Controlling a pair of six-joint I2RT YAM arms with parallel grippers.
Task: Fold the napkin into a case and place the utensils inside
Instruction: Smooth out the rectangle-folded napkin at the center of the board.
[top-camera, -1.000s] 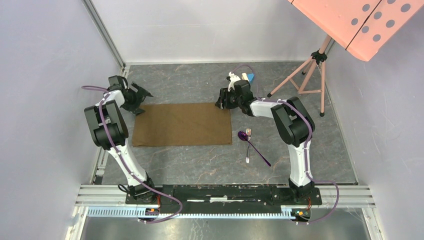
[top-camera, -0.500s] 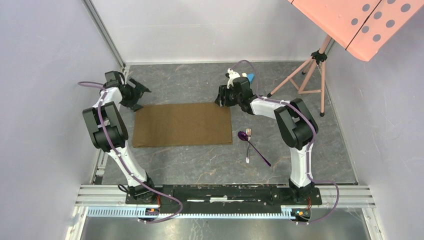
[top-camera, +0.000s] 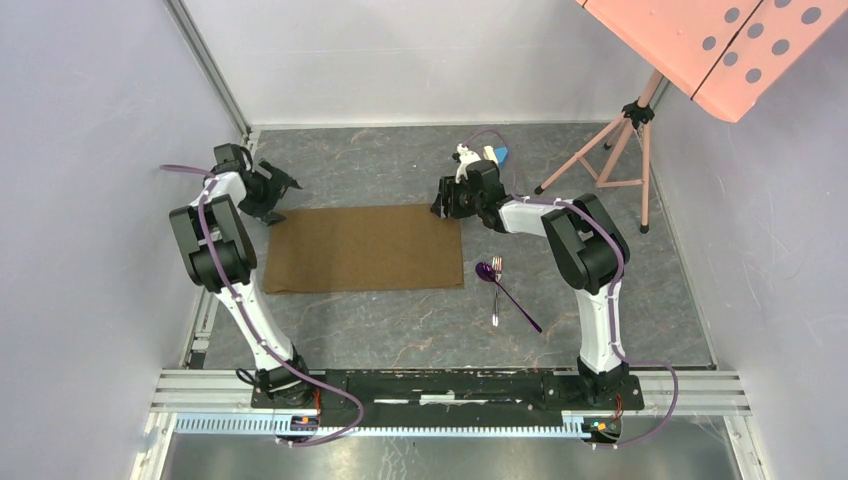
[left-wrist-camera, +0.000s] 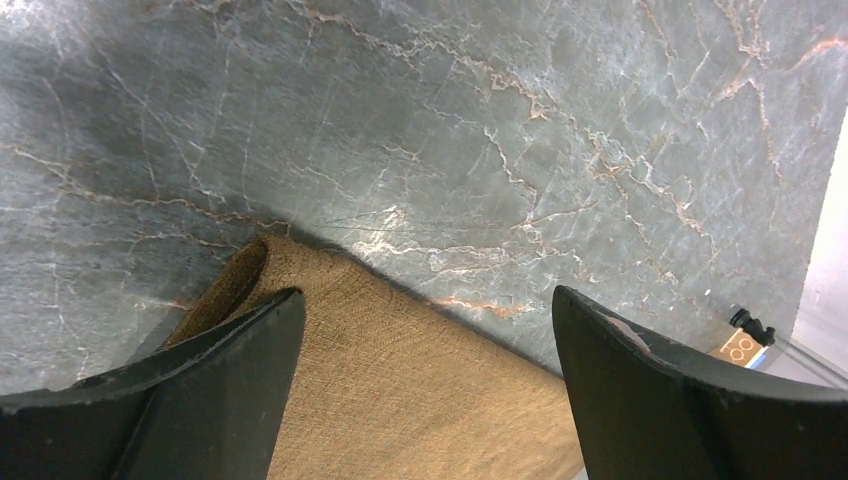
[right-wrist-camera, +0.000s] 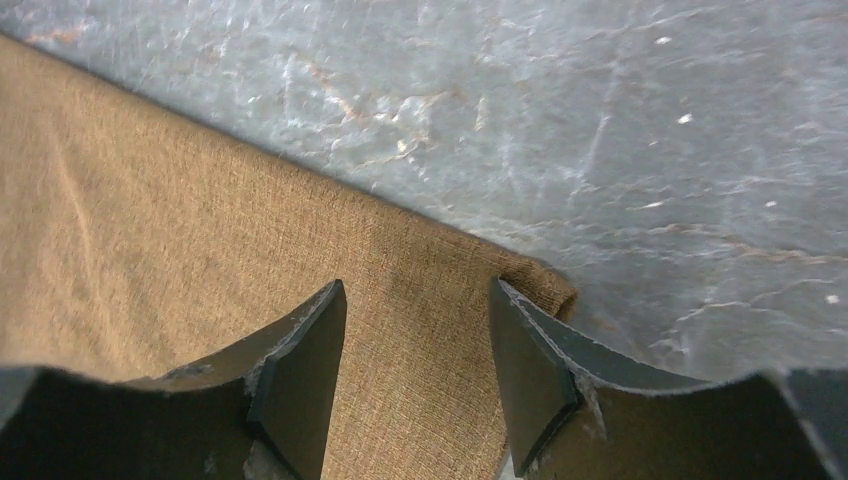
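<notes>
The brown napkin (top-camera: 365, 248) lies flat on the table as a wide rectangle. My left gripper (top-camera: 283, 195) is open over its far left corner; the wrist view shows the cloth (left-wrist-camera: 400, 400) between the spread fingers (left-wrist-camera: 230, 370), the corner slightly curled up. My right gripper (top-camera: 441, 204) is open over the far right corner; the cloth (right-wrist-camera: 410, 330) shows between its fingers (right-wrist-camera: 300, 370), not pinched. The purple spoon (top-camera: 503, 288) and silver fork (top-camera: 496, 290) lie crossed right of the napkin.
A pink tripod stand (top-camera: 620, 140) rises at the far right with a pink perforated board (top-camera: 720, 40) above. A small white and blue object (top-camera: 492, 154) lies behind the right gripper. Walls close in left, right and behind.
Both grippers shifted slightly around the napkin's far corners and are back near where they were. The napkin, spoon and fork have not moved.
</notes>
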